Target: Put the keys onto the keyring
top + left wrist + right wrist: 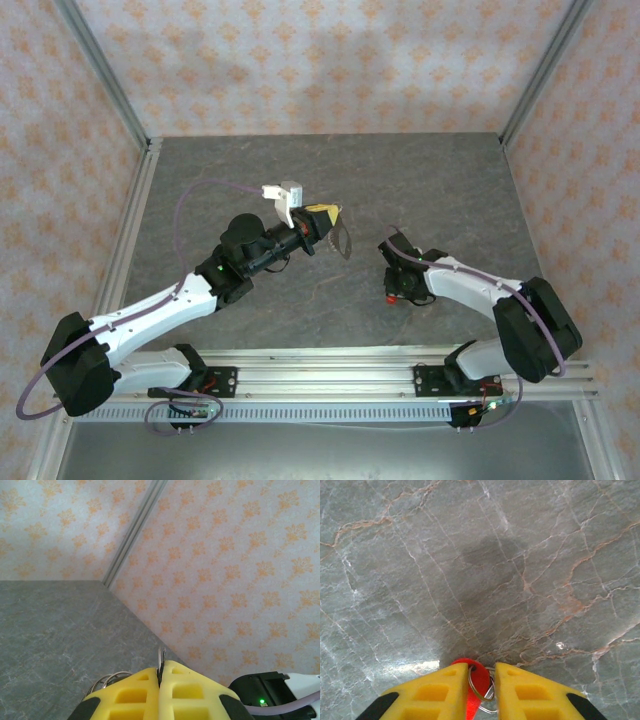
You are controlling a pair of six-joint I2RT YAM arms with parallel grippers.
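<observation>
Presently, pickup stage: left gripper (pixel 160 672) pinched closed on the keyring (pixel 161 656), loops dangling beside it; right gripper (pixel 481 667), jaws narrowly parted, straddling the red key (pixel 476 681) between them; next move, by my reckoning, calls for clamping the key and carrying it to the keyring.

Left jaws clamped, right jaws narrowly apart
</observation>
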